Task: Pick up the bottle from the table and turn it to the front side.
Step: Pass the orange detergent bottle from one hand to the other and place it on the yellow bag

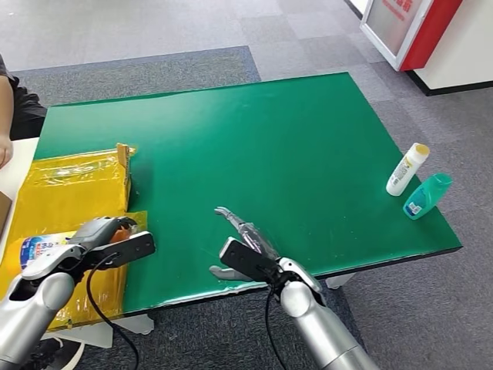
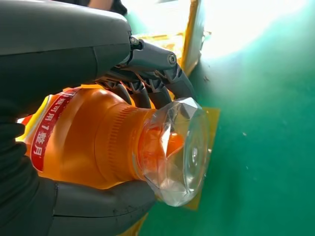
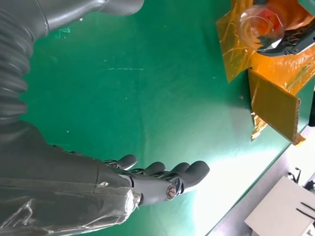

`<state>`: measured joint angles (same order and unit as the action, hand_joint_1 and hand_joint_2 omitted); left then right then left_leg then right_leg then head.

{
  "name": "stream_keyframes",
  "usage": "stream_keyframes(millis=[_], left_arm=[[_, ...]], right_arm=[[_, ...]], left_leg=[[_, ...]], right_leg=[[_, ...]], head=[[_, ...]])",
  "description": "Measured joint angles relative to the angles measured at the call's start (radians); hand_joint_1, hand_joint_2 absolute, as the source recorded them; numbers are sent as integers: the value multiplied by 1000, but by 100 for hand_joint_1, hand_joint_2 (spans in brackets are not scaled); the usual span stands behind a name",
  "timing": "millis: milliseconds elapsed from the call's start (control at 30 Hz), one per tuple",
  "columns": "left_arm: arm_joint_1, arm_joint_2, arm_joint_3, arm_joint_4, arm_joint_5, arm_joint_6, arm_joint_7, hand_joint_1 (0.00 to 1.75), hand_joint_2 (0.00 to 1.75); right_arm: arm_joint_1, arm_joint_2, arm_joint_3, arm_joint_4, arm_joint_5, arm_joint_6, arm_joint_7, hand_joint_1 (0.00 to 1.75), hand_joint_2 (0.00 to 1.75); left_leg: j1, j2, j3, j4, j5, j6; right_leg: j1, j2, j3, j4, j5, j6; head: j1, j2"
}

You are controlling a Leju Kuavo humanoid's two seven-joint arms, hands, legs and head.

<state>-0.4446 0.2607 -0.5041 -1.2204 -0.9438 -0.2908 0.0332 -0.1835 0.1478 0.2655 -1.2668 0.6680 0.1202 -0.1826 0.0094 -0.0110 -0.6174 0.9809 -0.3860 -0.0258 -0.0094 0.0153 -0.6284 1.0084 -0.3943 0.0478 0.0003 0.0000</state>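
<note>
An orange bottle (image 2: pixel 89 142) with a clear faceted cap (image 2: pixel 178 152) and a red label lies in my left hand (image 2: pixel 111 98); thumb and fingers wrap around its body. In the head view that left hand (image 1: pixel 98 235) is at the table's near left, over the yellow box (image 1: pixel 69 193), with the bottle's label end (image 1: pixel 38 250) peeking out. The clear cap (image 3: pixel 260 24) is also seen from the right wrist. My right hand (image 1: pixel 247 239) hovers above the green table (image 1: pixel 262 139) near its front edge, fingers (image 3: pixel 178 172) stretched out and holding nothing.
A white bottle with a yellow cap (image 1: pixel 408 168) and a teal bottle (image 1: pixel 427 194) stand at the table's right edge. The yellow taped cardboard box has an upright flap (image 1: pixel 123 158). A person's arm (image 1: pixel 7 116) is at the far left. Grey carpet surrounds the table.
</note>
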Motion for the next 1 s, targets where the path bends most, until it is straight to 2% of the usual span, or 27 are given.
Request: stream_keyframes(millis=[200, 367, 433, 533, 667, 700, 1000], left_arm=[[1, -46, 4, 28, -161, 112, -11, 175, 175], [8, -89, 40, 33, -206, 126, -35, 175, 175], [13, -102, 54, 36, -214, 124, -45, 164, 175], [19, -117, 71, 42, -220, 120, -54, 136, 175], [28, -130, 85, 54, -228, 118, -58, 6, 175], [29, -133, 88, 58, -233, 117, -57, 0, 175], [34, -146, 105, 77, -271, 109, -38, 0, 175]], right_arm=[[4, 2, 0, 15, 0, -1, -1, 0, 175], [7, 4, 0, 22, 1, -1, 0, 0, 175], [8, 4, 0, 24, 1, -1, 0, 0, 175], [8, 4, 0, 28, 2, -1, 0, 0, 175], [8, 4, 0, 31, 2, 0, 0, 0, 175], [8, 4, 0, 31, 2, 0, 0, 0, 175], [8, 4, 0, 31, 8, 0, 0, 0, 175]], left_leg=[[0, 0, 0, 0, 0, 0], [0, 0, 0, 0, 0, 0], [0, 0, 0, 0, 0, 0], [0, 0, 0, 0, 0, 0], [0, 0, 0, 0, 0, 0], [0, 0, 0, 0, 0, 0], [0, 0, 0, 0, 0, 0]], right_leg=[[0, 0, 0, 0, 0, 0], [0, 0, 0, 0, 0, 0], [0, 0, 0, 0, 0, 0], [0, 0, 0, 0, 0, 0], [0, 0, 0, 0, 0, 0], [0, 0, 0, 0, 0, 0], [0, 0, 0, 0, 0, 0]], head=[[0, 0], [0, 0], [0, 0], [0, 0], [0, 0], [0, 0], [0, 0]])
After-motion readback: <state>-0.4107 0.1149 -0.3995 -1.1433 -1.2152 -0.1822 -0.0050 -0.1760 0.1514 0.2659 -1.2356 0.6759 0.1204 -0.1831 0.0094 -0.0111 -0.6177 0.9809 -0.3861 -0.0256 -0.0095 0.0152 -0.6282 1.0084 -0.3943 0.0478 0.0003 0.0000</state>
